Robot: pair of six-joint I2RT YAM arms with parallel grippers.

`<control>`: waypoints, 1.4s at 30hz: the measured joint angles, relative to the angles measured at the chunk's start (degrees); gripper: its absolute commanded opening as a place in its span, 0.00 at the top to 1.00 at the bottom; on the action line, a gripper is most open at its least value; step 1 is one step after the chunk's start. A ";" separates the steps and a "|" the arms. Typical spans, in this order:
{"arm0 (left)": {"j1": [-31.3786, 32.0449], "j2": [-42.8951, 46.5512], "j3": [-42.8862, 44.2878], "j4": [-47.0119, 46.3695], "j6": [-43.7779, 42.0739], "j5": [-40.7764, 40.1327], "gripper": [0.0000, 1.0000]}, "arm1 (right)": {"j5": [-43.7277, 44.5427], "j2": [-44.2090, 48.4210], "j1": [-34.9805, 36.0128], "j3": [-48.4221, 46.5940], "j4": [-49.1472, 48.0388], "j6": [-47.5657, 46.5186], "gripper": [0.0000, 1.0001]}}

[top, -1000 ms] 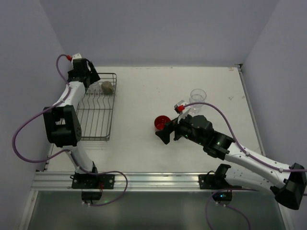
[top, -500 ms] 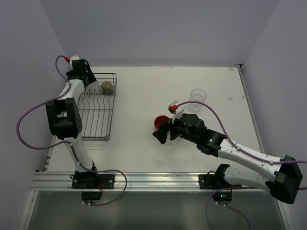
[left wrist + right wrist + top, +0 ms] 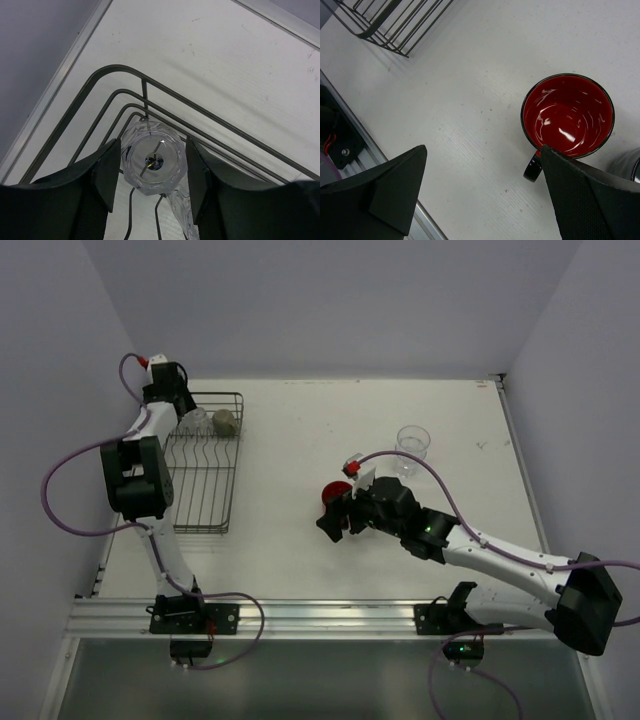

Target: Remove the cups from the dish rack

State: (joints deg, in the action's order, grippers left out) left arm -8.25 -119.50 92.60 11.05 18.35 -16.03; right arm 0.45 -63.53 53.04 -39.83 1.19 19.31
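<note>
Far left: left gripper [image 3: 152,150] sits over the far-left corner of the dish rack [image 3: 205,475]. The racked tumbler [image 3: 154,161], clear, base up, is squarely between the jaws, and both fingers [image 3: 107,175] are closing in on its sides, but the jaws are not yet clamped on it. The tumbler stands inside the rack, tight in the curved corner wires. From the top view it is a pale spot just beside the arm's head.

Next right, also in the rack's far end: greyish-tan cup [image 3: 225,422], just beside the racked tumbler, apart from the jaws.

Centre of the table [image 3: 300,420]: red mug [image 3: 567,114], upright, red inside, dark rim, handle pointing toward the near edge. Right gripper [image 3: 484,150] hangs over it with jaws spread wide, gripping nothing. The mug is ahead of the jaws, closer to the right-hand finger [image 3: 590,200], touching neither. A corner of the rack shows top left in that wrist view, well apart from the mug.

Further right and farther back: table tumbler [image 3: 412,443], clear, upright on the bare table, near the red mug but not touching, outside both grippers.
</note>
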 measured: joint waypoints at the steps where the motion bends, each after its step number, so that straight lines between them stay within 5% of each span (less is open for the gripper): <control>1: -0.04 -0.17 0.00 -0.02 -0.09 -0.17 0.48 | 0.02 -0.09 0.00 0.00 -0.02 -0.02 0.02; 5: -0.11 -0.22 0.15 -0.15 -0.48 -0.31 0.73 | 0.02 -0.17 0.00 0.00 -0.02 -0.04 0.02; 8: -0.13 -0.22 0.15 -0.15 -0.55 -0.26 0.81 | 0.02 -0.17 0.00 0.00 -0.02 -0.07 0.02; 16: -0.15 2.84 0.13 0.59 -0.20 1.11 0.86 | -0.61 -0.48 0.00 -0.20 -1.25 0.59 0.02; 23: -0.26 15.63 -2.95 -1.09 4.15 5.53 0.94 | -2.64 -0.57 0.00 -0.44 -3.76 3.69 0.02; 42: 4.48 67.10 -50.90 -22.62 37.59 43.32 0.95 | -8.96 2.78 -0.22 -2.49 -21.20 17.79 0.13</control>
State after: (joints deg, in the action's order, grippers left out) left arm -3.77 -52.40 41.69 -11.57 55.94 27.29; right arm -8.51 -60.75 52.82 -42.33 -20.01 37.10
